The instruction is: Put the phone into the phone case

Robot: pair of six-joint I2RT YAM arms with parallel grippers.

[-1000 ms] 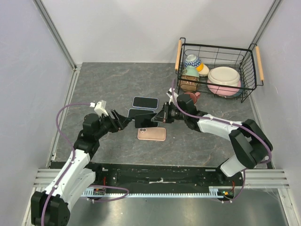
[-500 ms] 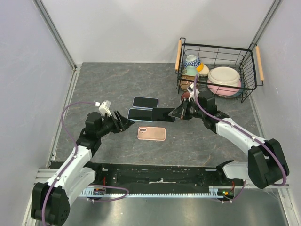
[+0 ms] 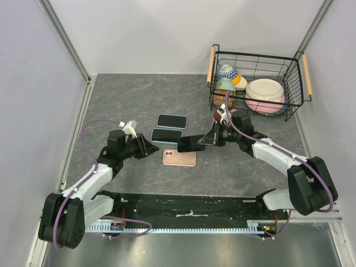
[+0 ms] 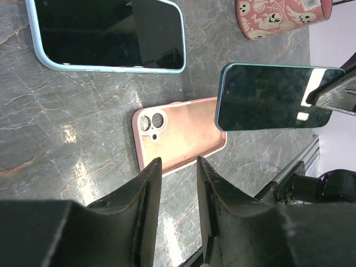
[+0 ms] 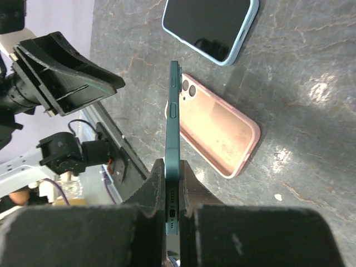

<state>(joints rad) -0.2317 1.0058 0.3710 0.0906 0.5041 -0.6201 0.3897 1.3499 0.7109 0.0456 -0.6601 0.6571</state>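
The empty pink phone case (image 3: 179, 158) lies open side up on the grey table; it also shows in the left wrist view (image 4: 181, 133) and the right wrist view (image 5: 219, 133). My right gripper (image 3: 209, 140) is shut on the bottom end of a teal phone (image 3: 191, 143), holding it in the air just above the case's right end. The phone's edge runs up between the right gripper's fingers (image 5: 173, 172). The phone's dark screen shows in the left wrist view (image 4: 275, 97). My left gripper (image 3: 152, 149) is a little open and empty, just left of the case (image 4: 177, 164).
Two phones in light blue cases (image 3: 171, 120) (image 3: 167, 134) lie just behind the pink case. A pink patterned mug (image 3: 227, 115) stands behind the right gripper. A black wire basket (image 3: 289, 114) with bowls and plates stands at the back right.
My right gripper has carried the teal phone right, to over the pink case's right end. My left gripper has edged a little right, towards the case.
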